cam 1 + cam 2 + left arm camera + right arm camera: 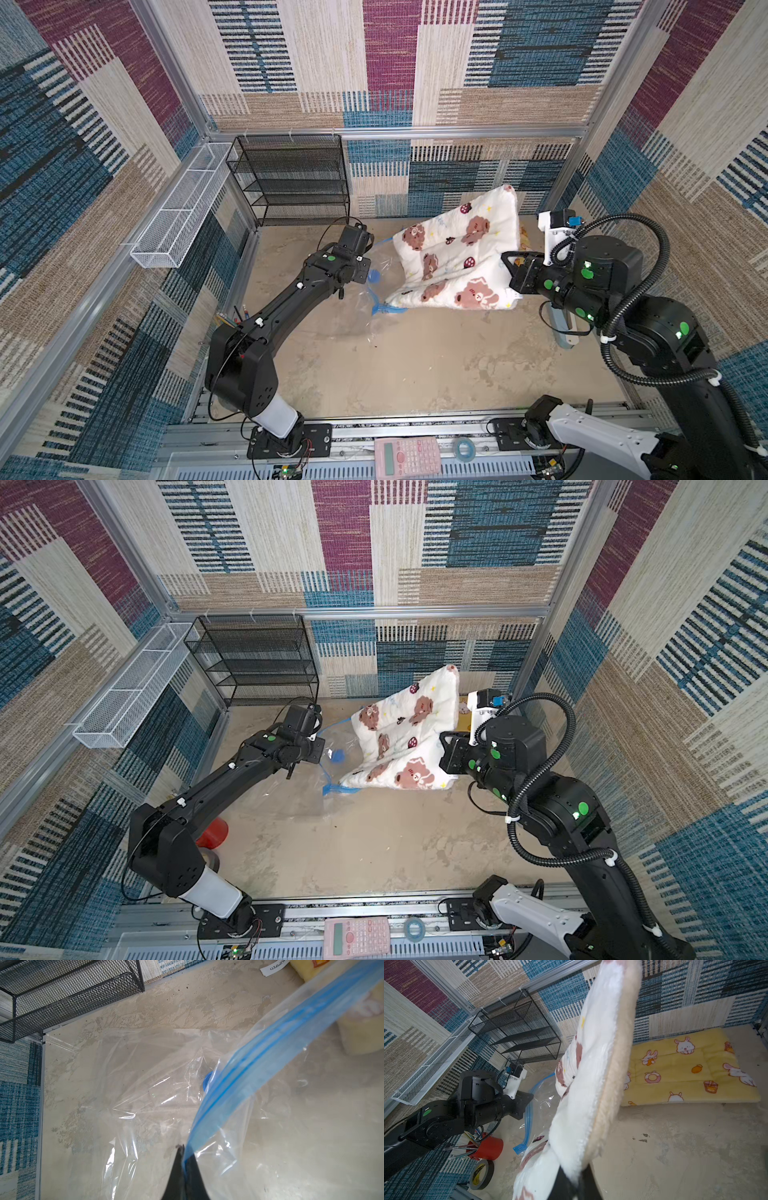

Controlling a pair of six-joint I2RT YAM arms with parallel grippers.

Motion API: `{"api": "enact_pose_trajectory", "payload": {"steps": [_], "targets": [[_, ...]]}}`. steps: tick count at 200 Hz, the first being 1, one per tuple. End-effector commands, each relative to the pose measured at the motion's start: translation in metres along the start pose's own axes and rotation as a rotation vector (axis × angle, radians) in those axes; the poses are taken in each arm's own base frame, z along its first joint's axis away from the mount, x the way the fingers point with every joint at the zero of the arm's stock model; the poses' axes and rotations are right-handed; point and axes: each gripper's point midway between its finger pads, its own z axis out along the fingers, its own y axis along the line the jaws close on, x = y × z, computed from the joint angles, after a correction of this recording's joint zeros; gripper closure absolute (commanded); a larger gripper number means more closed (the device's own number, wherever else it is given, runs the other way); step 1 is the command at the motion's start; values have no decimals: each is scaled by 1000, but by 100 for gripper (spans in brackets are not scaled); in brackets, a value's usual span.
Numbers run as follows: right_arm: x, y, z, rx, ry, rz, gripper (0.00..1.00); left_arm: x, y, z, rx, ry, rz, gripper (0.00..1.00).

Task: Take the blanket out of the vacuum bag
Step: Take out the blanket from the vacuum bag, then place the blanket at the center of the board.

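The white blanket (457, 257) (403, 742) printed with brown bears hangs tilted above the table. My right gripper (575, 1172) is shut on its edge and holds it up. Its low corner lies by the open mouth of the vacuum bag (361, 299) (307, 787), a clear crinkly sheet on the table. I cannot tell whether that corner is still inside. My left gripper (184, 1153) is shut on the bag's blue zip strip (270, 1043) and lifts that edge. The round blue valve cap (374, 275) (206, 1082) shows through the plastic.
A black mesh shelf (291, 178) stands at the back left, with a white wire basket (183, 208) on the left wall. A yellow bunny blanket (685, 1068) lies at the back right. A red cup (214, 833) of pens and a tape roll (481, 1174) sit near the left arm's base.
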Motion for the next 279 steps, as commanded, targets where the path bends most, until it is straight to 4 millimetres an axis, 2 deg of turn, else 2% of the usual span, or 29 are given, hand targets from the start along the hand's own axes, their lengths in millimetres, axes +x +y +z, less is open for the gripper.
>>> {"api": "enact_pose_trajectory", "payload": {"steps": [1,28,48,106,158,188,202,214,230,241,259,279], "targets": [[-23,-2,-3,41,-79,-45,100,-1,9,-1,-51,1,9,100],[-44,-4,-5,94,-130,-87,100,-1,13,-1,-73,5,17,100],[-57,4,-10,76,-159,-94,100,0,14,-1,-80,6,21,100],[-78,17,-25,28,-219,-112,100,1,12,3,-76,23,12,100],[-52,22,7,-11,-129,-144,100,-1,16,0,-91,24,-1,100],[-19,26,43,-56,-36,-156,100,-7,35,-12,-161,-14,-2,100],[6,30,65,-107,29,-144,100,-10,45,-19,-187,-37,-20,100],[23,42,80,-183,81,-129,100,-12,55,-24,-203,-51,-38,100],[33,67,90,-323,122,-115,100,-14,71,-33,-237,-74,-77,100],[33,86,92,-427,136,-113,100,-16,84,-40,-257,-95,-109,100],[22,114,86,-567,124,-120,100,-16,105,-49,-280,-125,-175,100],[18,125,80,-632,114,-123,100,-16,120,-57,-289,-154,-223,100]]}}
